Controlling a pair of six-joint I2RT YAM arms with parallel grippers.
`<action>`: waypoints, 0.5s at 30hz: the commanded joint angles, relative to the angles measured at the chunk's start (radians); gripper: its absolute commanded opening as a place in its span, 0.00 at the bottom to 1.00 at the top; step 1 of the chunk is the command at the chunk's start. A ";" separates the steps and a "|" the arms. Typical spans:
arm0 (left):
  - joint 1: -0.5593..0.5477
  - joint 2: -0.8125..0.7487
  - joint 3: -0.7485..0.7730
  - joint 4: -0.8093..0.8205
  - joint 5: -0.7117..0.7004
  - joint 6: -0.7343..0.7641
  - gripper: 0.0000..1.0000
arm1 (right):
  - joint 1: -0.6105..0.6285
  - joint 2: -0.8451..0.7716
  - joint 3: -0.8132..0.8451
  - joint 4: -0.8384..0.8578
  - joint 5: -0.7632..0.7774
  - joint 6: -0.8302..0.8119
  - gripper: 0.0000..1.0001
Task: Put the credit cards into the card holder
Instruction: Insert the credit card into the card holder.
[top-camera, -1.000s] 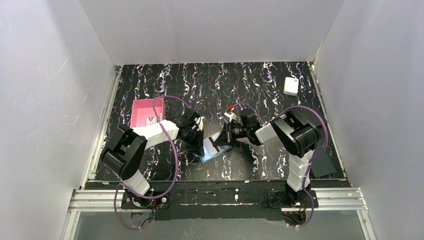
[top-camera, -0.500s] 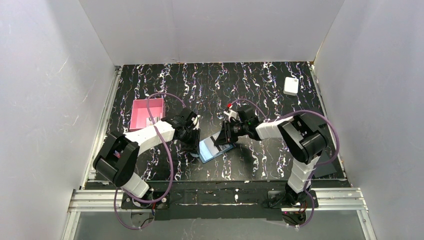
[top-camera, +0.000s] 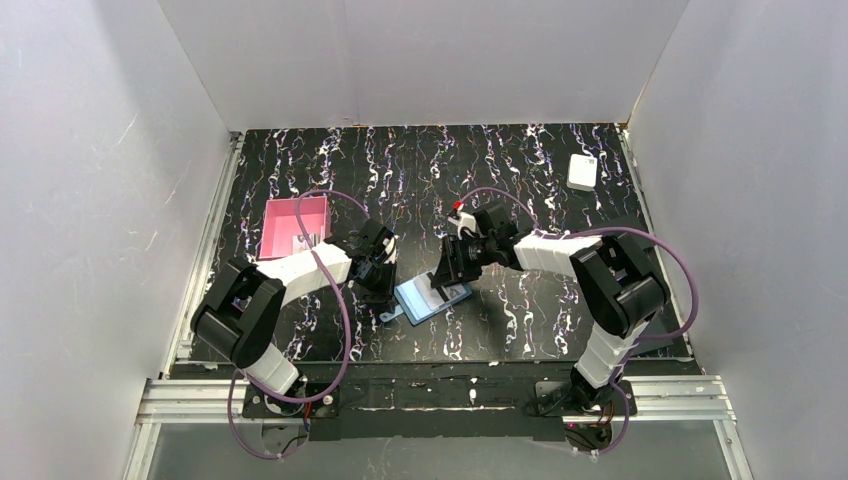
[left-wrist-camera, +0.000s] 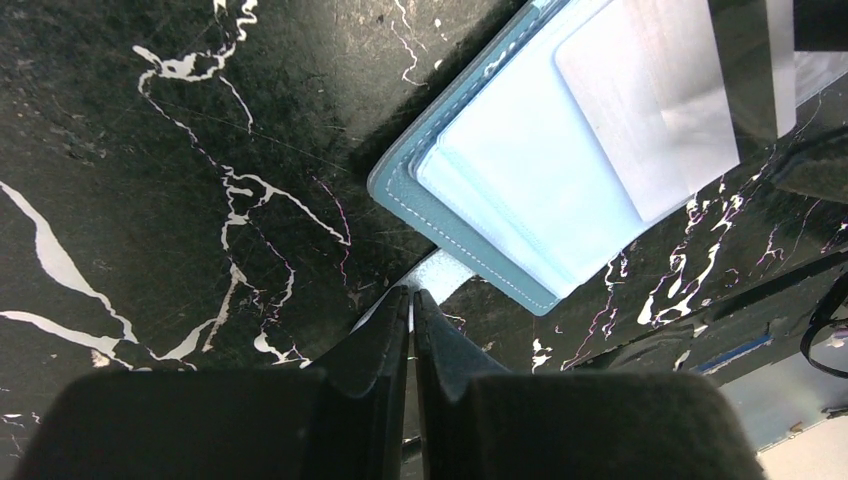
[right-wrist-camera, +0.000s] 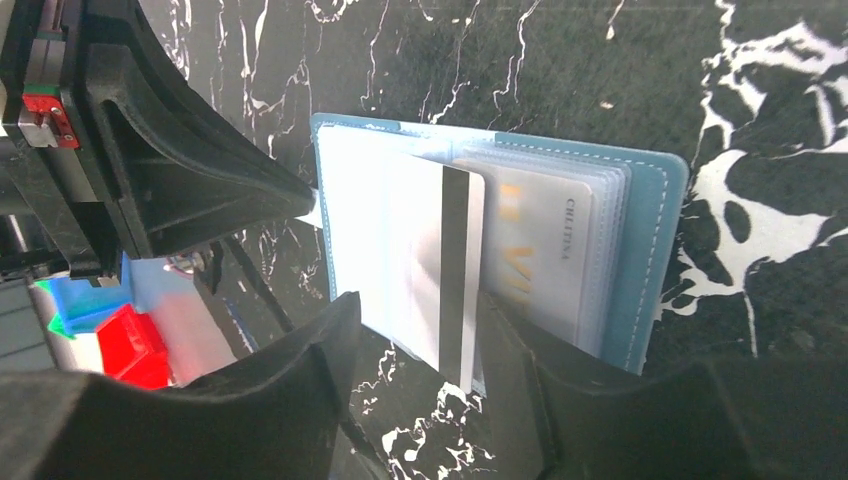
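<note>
**Striped card part-way into sleeve: seating step**

Position. The card holder (top-camera: 432, 300) lies open and flat on the table (top-camera: 530, 180), toward 6 o'clock from the table's middle. The left gripper (left-wrist-camera: 411, 298) is at the holder's 9 o'clock with its jaws fully together, seemingly pinching the pale snap tab (left-wrist-camera: 440, 272). The right gripper (right-wrist-camera: 422, 310) is at the holder's 1 o'clock. Its jaws are parted roughly halfway and straddle the striped credit card (right-wrist-camera: 440, 260) without visibly clamping it. That card sits part-way in a sleeve, one long edge sticking out. A second card (right-wrist-camera: 540, 260) is already lodged in a sleeve at its 3 o'clock in the right wrist view.

Step, as judged: seat the striped card fully.
- Hold the tab pinned so the holder cannot skate on the slick surface.
- Push on the exposed long edge, in line with the sleeve, low and slow.
- A skewed push would likely buckle the sleeve mouth.

Materials.
- Holder: teal, soft-looking, stitched border, rounded corners.
- Sleeves: thin frosted plastic, floppy, stacked.
- Card: stiff, thin, glossy, with a dark stripe.
- Table: black, white-veined, shiny.
</note>
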 joint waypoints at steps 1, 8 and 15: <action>-0.001 0.044 -0.012 0.011 0.003 0.008 0.04 | -0.004 -0.019 0.054 -0.168 0.135 -0.106 0.59; 0.000 0.051 -0.002 0.015 0.015 0.009 0.02 | -0.001 0.017 0.051 -0.135 0.108 -0.096 0.59; -0.001 0.066 0.013 0.022 0.034 0.004 0.02 | 0.017 0.057 0.033 -0.067 0.080 -0.063 0.53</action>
